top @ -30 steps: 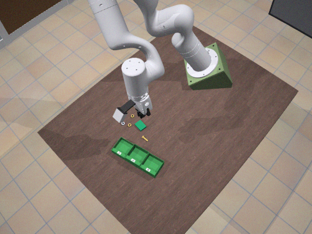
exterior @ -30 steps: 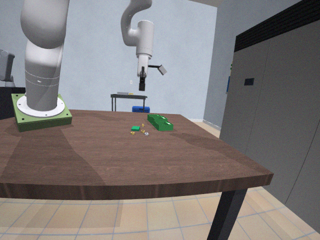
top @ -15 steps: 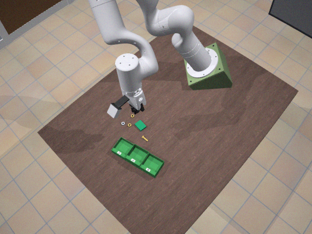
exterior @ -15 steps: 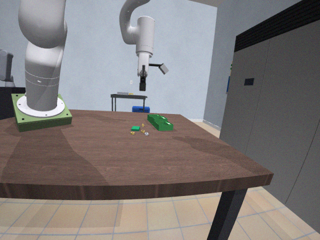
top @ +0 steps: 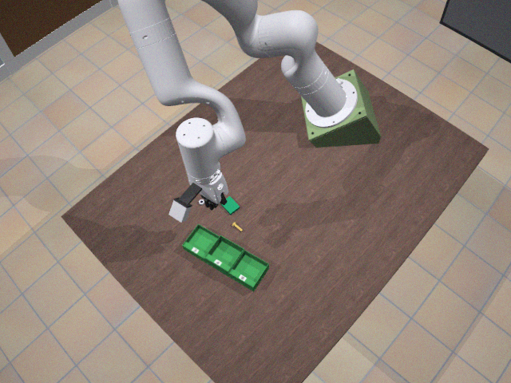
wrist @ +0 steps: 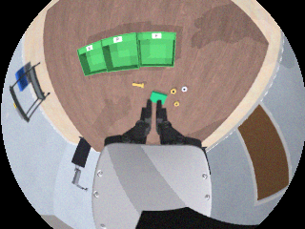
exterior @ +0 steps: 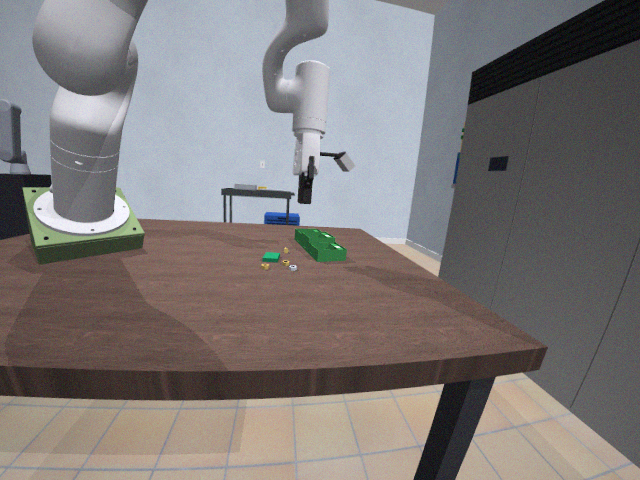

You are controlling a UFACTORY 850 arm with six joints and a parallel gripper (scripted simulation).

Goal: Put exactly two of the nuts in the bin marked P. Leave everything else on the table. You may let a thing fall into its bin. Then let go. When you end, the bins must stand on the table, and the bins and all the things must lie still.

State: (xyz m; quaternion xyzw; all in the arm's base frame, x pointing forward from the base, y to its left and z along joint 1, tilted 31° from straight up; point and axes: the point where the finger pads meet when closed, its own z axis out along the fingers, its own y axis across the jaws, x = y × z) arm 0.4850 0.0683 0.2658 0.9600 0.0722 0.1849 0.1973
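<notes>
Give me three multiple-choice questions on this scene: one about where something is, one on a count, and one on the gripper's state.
1. Where does the yellow bolt lie?
A. Inside a bin
B. On the table, between the green block and the bins
C. On the arm's base

2. How many green bins stand in the row?
A. Two
B. Three
C. Five

3. What state is the gripper in?
A. Shut on nothing, well above the table
B. Shut on a nut
C. Wide open, resting on the table

Answers: 1 B, the top view shows the bolt on bare wood between block and bins. 2 B, three compartments sit side by side. 3 A, the fingers are together with nothing between them, high over the parts.
</notes>
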